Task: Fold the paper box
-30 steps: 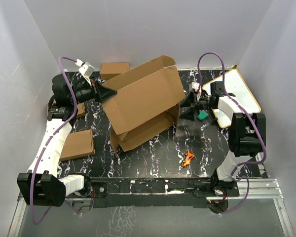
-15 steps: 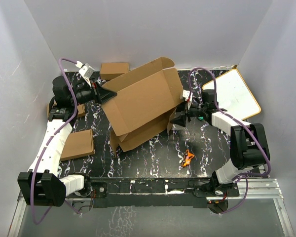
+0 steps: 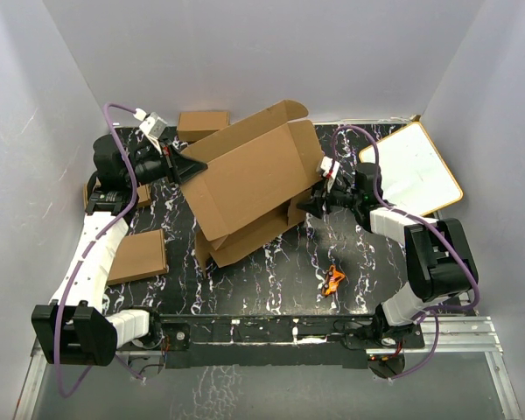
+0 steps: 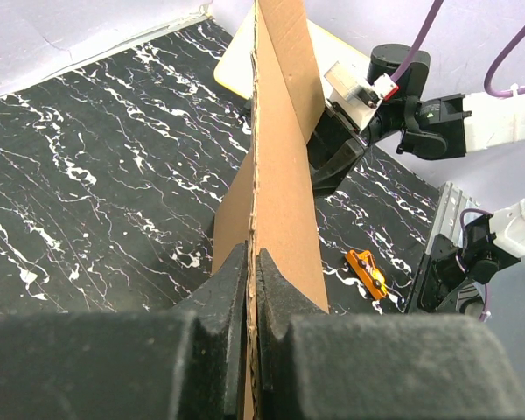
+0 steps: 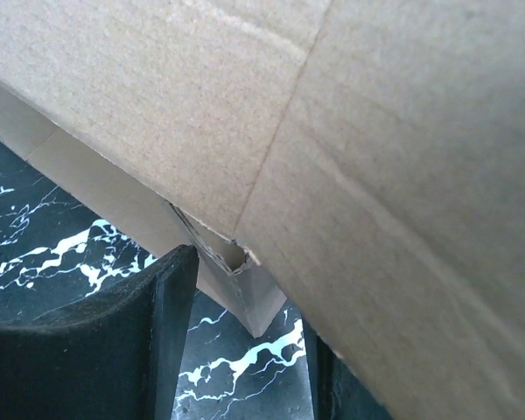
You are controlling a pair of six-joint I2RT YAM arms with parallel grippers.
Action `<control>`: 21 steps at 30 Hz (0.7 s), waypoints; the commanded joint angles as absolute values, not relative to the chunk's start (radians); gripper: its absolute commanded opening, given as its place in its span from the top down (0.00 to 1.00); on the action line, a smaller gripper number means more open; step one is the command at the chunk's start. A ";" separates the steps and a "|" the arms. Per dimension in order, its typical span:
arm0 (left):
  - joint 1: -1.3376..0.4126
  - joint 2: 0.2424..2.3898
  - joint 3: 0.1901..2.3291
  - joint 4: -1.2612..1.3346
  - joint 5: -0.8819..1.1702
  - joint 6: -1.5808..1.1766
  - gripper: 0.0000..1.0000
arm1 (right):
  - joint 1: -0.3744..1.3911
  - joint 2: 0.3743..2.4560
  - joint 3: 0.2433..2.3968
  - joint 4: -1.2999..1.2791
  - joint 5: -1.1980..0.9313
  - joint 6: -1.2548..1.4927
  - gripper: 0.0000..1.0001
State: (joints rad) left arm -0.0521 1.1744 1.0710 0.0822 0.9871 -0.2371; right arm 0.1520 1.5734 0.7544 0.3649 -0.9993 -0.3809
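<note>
Clamped tight, the left pincer (image 3: pixel 185 166) bites the left edge of the paper box (image 3: pixel 254 175) and holds it up off the table (image 3: pixel 271 289). In the left wrist view its two dark fingers (image 4: pixel 219 297) press together on the thin corrugated edge of the sheet (image 4: pixel 284 175), with no gap on either side of the cardboard.

From above, the paper box sits in the middle of the table, only partly folded. A large brown panel tilts up, high at the far right corner, and lower panels and flaps splay beneath it onto the black marbled surface.

At the box's right edge, the right pincer (image 3: pixel 311 203) has its jaws apart. In the right wrist view a corner of the cardboard (image 5: pixel 332 131) hangs between its fingers. One dark finger (image 5: pixel 114 350) stands clear of the flap, with marbled table showing in the gap; the other is mostly hidden under the panel, so whether it touches the cardboard cannot be told.

A small orange object (image 3: pixel 333 280) lies on the table in front of the box, near the right arm. A white board with a tan rim (image 3: pixel 416 166) lies at the far right. Three smaller brown boxes sit along the left and back: one at the far edge (image 3: pixel 202 123), one flat at the left (image 3: pixel 137 255), and one partly hidden behind the left arm (image 3: pixel 142 194)
</note>
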 commanded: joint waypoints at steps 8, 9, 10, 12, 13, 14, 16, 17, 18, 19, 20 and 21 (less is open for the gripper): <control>-0.051 1.157 1.068 0.101 1.014 -0.250 1.00 | 0.164 1.542 0.724 0.591 -0.993 -0.291 0.83; -0.051 1.157 1.068 0.108 1.015 -0.257 1.00 | 0.164 1.540 0.723 0.590 -0.993 -0.291 0.87; -0.051 1.156 1.068 0.116 1.014 -0.265 1.00 | 0.164 1.535 0.721 0.587 -0.992 -0.290 0.90; -0.051 1.153 1.066 0.138 1.011 -0.291 1.00 | 0.166 1.519 0.719 0.575 -0.987 -0.290 0.92; -0.051 1.149 1.066 0.149 1.003 -0.307 1.00 | 0.165 1.508 0.725 0.556 -0.975 -0.292 0.92; -0.051 1.143 1.066 0.168 0.993 -0.328 1.00 | 0.165 1.489 0.739 0.505 -0.963 -0.297 0.92; -0.051 1.130 1.075 0.174 0.946 -0.364 1.00 | 0.163 1.465 0.805 0.333 -0.939 -0.356 0.92; -0.051 1.125 1.080 0.174 0.922 -0.380 1.00 | 0.164 1.457 0.843 0.234 -0.929 -0.391 0.92; -0.051 1.117 1.084 0.172 0.893 -0.398 1.00 | 0.164 1.453 0.888 0.141 -0.910 -0.429 0.92; -0.051 1.112 1.088 0.165 0.865 -0.418 1.00 | 0.164 1.451 0.931 0.055 -0.889 -0.465 0.92; -0.051 1.108 1.087 0.167 0.844 -0.439 0.98 | 0.164 1.454 0.967 -0.018 -0.876 -0.497 0.92; -0.051 1.104 1.083 0.171 0.831 -0.459 0.96 | 0.163 1.461 1.015 -0.115 -0.857 -0.541 0.92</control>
State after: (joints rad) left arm -0.0498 1.1603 1.0657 0.1131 0.9226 -0.3794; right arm 0.1547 1.5032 0.8387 0.1844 -0.8478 -0.3786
